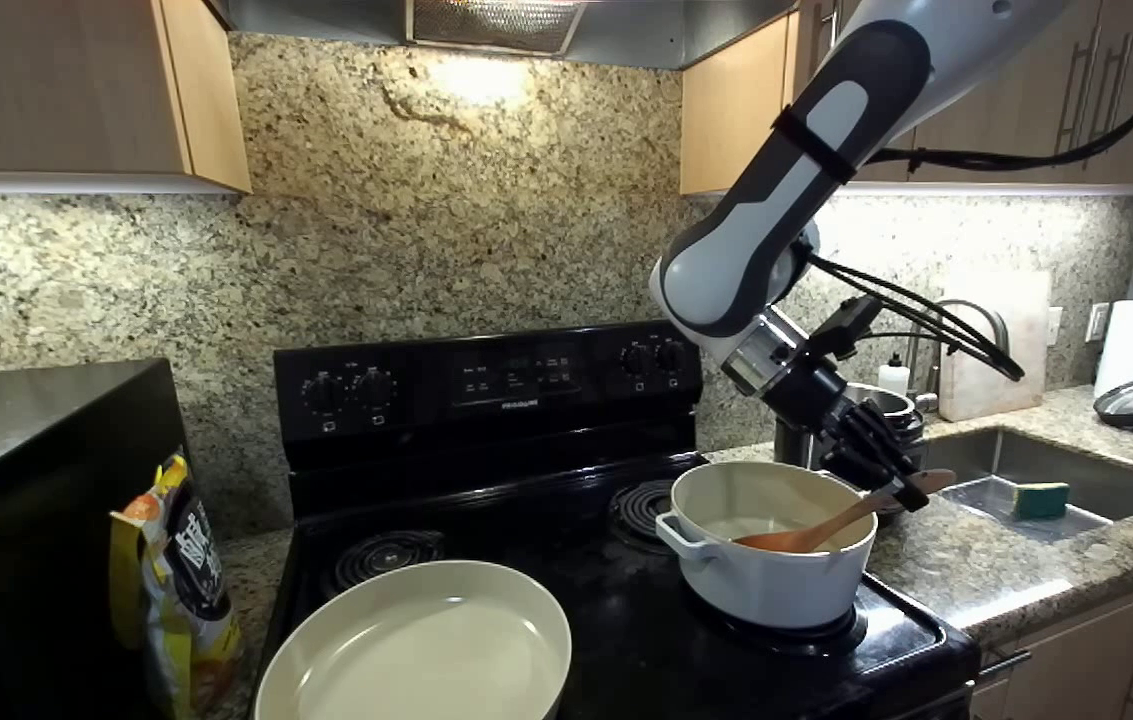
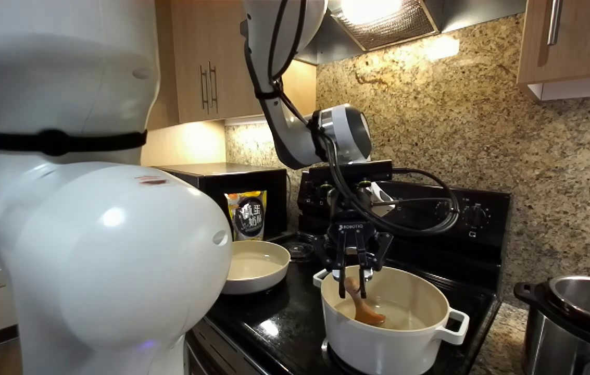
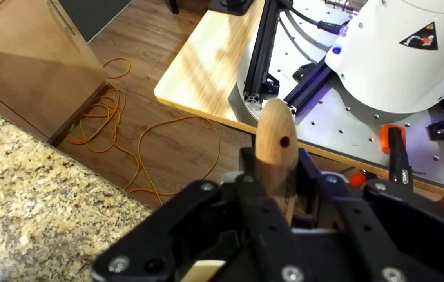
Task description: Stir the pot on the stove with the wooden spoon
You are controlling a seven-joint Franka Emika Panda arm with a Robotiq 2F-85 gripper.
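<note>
The white pot (image 1: 776, 585) (image 2: 380, 346) stands on a front burner of the black stove (image 1: 616, 640). Slanting down into it is the wooden spoon (image 1: 831, 527) (image 2: 362, 307), its bowl low inside and its handle rising over the rim. My gripper (image 1: 901, 490) (image 2: 353, 291) is shut on the handle near its upper end, just beyond the pot's edge. In the wrist view the handle end (image 3: 276, 131), with a small hole, sticks out past the fingers (image 3: 304, 162). The pot's inside looks pale; I cannot tell how much liquid it holds.
A large shallow pale dish (image 1: 436, 650) occupies the stove's other front side. A tall steel pot (image 2: 550, 333) stands on the counter beside the stove, near the sink (image 1: 1126, 485). Left of the stove are a snack bag (image 1: 196, 580) and a black microwave (image 1: 36, 480).
</note>
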